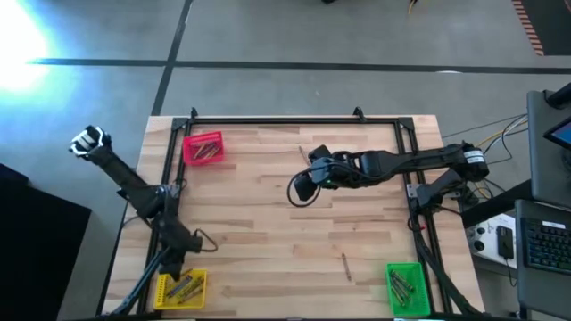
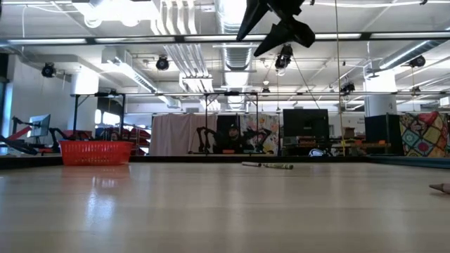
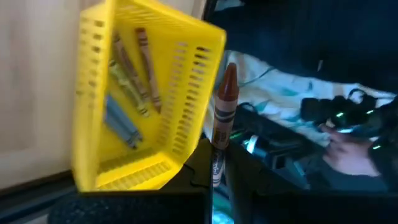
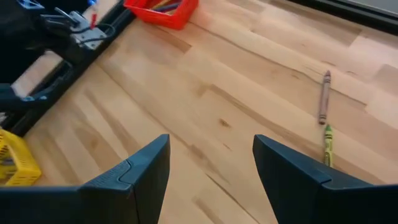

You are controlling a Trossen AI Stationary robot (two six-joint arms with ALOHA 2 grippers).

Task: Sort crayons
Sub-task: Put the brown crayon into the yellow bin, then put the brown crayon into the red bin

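The pale wooden plank table [image 1: 268, 223], ringed by a black metal frame, fills the centre of the high view and carries three square plastic mesh bins at its corners, placed so each colour group has its own destination: the red bin [image 1: 203, 148] at upper left, the yellow bin [image 1: 181, 288] at lower left and the green bin [image 1: 406, 287] at lower right, each already holding a few crayons. You see the right arm stretched in from the right edge toward the middle of the frame, its right gripper [image 4: 211, 165] hovering above bare wood with its dark fingers spread well apart and nothing between them, a stance that suits lining up on a loose stick. In the right wrist view, at the right of the frame, a grey-brown crayon [image 4: 324, 98] lies end to end with a green crayon [image 4: 327, 144], still unsorted. One brown-red crayon [image 1: 345, 265] lies alone at lower centre of the high view. The left gripper [image 3: 214, 171], at lower left over the table's edge, is clamped on a brown crayon [image 3: 222, 118] held upright just beside the yellow bin's wall, probably poised for dropping.
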